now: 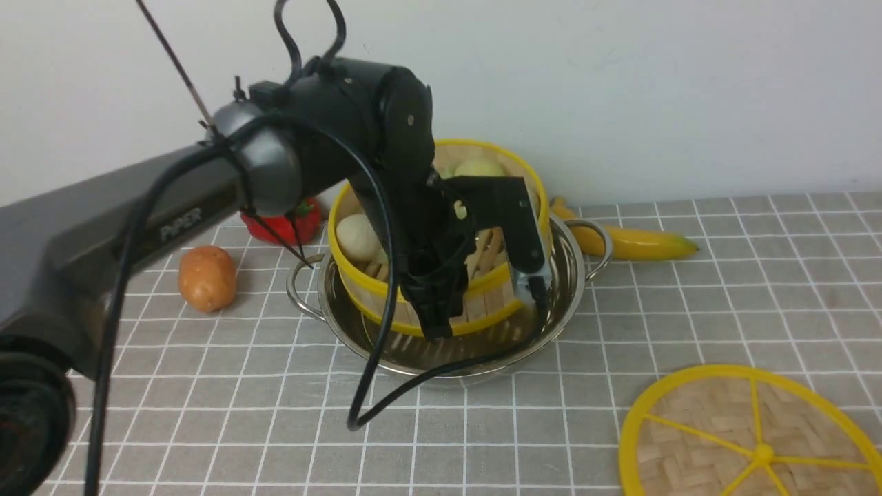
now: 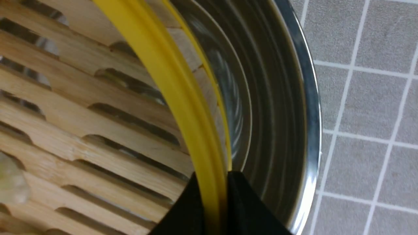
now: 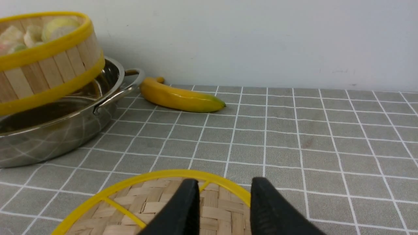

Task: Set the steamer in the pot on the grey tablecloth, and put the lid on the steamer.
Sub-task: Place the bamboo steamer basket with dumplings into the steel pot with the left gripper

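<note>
While the steamer [image 1: 490, 300] hung tilted over the pot [image 1: 475, 355] at the centre of the front frame, I noted the left claw [image 1: 437, 324] pinched shut on its near yellow rim, one finger inside and one outside against the slatted wall. I judged that single-edge grip to be the cause of the tilt: the gripped side sat low inside the pot, while the far side stood raised toward the wall. The steamer was therefore partly in the pot but not seated flat. The pot itself stood on the tablecloth [image 1: 723, 289].

The right claw [image 3: 225, 181] hovered with jaws apart and nothing between them, high above the level of the lid [image 1: 716, 427]. That lid lay flat on the tablecloth at the lower right of the front frame, well apart from the pot. I judged this a waiting position for the second step.

Other items:
- The banana [image 1: 634, 241] lay just behind the pot's right handle.
- The potato [image 1: 207, 277] lay at left centre.
- The pepper [image 1: 289, 224] lay behind it, partly hidden by the arm.

None lay between lid and pot. The left arm's cable [image 1: 375, 386] drooped across the pot's near rim toward the tablecloth, and I flagged it as the one possible snag.
</note>
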You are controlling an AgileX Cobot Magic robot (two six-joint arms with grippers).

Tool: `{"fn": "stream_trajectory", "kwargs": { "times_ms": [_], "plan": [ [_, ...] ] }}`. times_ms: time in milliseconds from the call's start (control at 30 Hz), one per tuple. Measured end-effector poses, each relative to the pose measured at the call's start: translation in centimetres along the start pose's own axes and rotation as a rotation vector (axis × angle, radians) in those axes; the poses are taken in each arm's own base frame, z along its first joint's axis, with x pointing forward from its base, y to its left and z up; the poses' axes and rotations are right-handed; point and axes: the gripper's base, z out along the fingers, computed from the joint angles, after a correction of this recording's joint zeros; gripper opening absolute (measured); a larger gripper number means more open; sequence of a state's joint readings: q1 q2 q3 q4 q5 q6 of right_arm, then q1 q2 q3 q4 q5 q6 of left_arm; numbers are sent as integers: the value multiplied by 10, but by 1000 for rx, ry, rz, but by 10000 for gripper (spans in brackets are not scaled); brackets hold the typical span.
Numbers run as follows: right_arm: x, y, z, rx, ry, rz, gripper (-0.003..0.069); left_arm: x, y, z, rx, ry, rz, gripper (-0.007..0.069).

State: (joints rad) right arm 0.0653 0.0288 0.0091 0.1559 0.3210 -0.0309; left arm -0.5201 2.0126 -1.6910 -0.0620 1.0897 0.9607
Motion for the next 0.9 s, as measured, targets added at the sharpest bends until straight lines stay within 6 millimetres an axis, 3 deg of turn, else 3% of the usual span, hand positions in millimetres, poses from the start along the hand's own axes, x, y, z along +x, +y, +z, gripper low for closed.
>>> {"fn": "stream_trajectory", "kwargs": {
  "times_ms": [433,667,767,900],
  "plan": [
    [0,0,0,0,0,0,243,-1,0,43,79,17,-25,43],
    [0,0,0,0,0,0,243,-3,2,47,61,2,-68,55],
    [0,0,0,0,0,0,243,-4,3,47,51,-4,-94,118],
    [0,0,0,0,0,0,243,-3,6,46,28,5,-119,328]
  ]
}}
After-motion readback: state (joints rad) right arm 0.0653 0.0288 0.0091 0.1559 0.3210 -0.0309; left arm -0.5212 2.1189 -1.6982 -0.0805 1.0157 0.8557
